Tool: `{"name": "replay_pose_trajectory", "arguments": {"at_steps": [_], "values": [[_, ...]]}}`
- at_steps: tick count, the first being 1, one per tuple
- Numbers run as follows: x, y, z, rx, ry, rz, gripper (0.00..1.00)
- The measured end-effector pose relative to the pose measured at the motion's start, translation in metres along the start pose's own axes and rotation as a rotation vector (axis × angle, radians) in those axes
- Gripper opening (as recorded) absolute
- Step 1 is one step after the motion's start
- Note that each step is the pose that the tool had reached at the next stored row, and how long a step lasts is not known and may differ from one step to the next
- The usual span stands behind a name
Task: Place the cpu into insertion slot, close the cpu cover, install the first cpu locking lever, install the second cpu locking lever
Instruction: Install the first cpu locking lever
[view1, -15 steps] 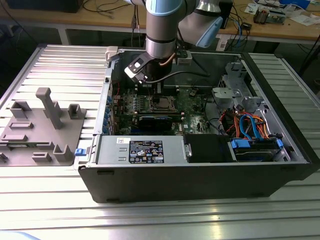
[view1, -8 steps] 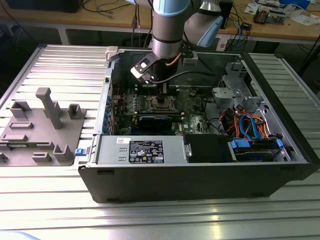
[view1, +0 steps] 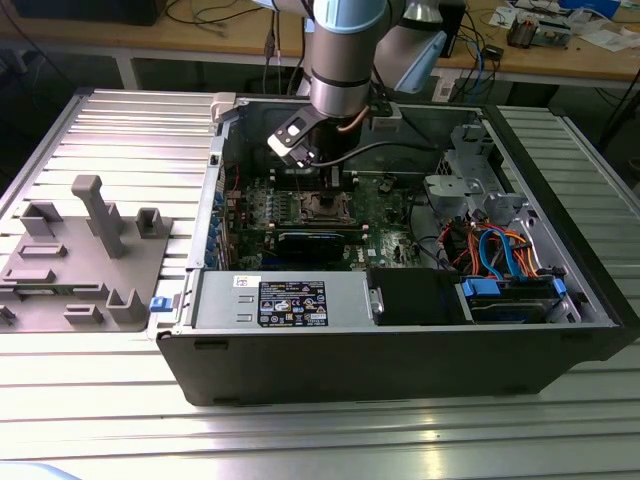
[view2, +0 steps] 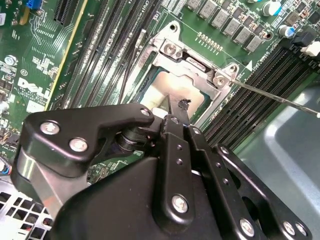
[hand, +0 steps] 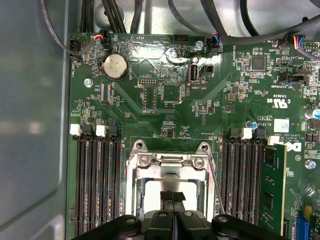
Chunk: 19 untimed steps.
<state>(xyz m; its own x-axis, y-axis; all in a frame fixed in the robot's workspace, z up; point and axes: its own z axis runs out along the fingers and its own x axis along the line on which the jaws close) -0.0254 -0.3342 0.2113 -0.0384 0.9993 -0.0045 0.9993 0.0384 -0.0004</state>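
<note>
Just above the middle of the exterior view, the gripper (view1: 333, 188) is held down inside the open computer case (view1: 400, 345), directly over the insertion slot (view1: 325, 208). Its fingers (hand: 166, 200) are seen pressed together in the first wrist view, with nothing visible between them. Their tips are placed at the cpu (view2: 162, 90), whose pale metal top is seen through the window of the cpu cover (view2: 200, 67); contact with the chip cannot be confirmed. The cover is laid flat over the chip in both wrist views. A thin metal locking lever (view2: 280, 101) is seen running out from one corner of the cover, across the black memory slots (view2: 265, 70); whether it is latched cannot be told. All of this is carried on the green motherboard (hand: 165, 105). At the left edge of the exterior view, a grey fixture (view1: 90, 250) is set on the ribbed metal table (view1: 320, 440).
</note>
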Motion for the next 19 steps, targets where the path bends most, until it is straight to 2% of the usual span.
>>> {"name": "replay_pose_trajectory", "arguments": {"at_steps": [5,11,17,19], "values": [[0.0,0.0002,-0.0002,0.0,0.0,0.0,0.11],[0.0,0.0001,-0.0035,0.0001,-0.0001,0.0,0.11],[0.0,0.0002,-0.0106,0.0,0.0,0.0,0.11],[-0.0001,0.0001,-0.0156,0.0,0.0,0.0,0.11]]}}
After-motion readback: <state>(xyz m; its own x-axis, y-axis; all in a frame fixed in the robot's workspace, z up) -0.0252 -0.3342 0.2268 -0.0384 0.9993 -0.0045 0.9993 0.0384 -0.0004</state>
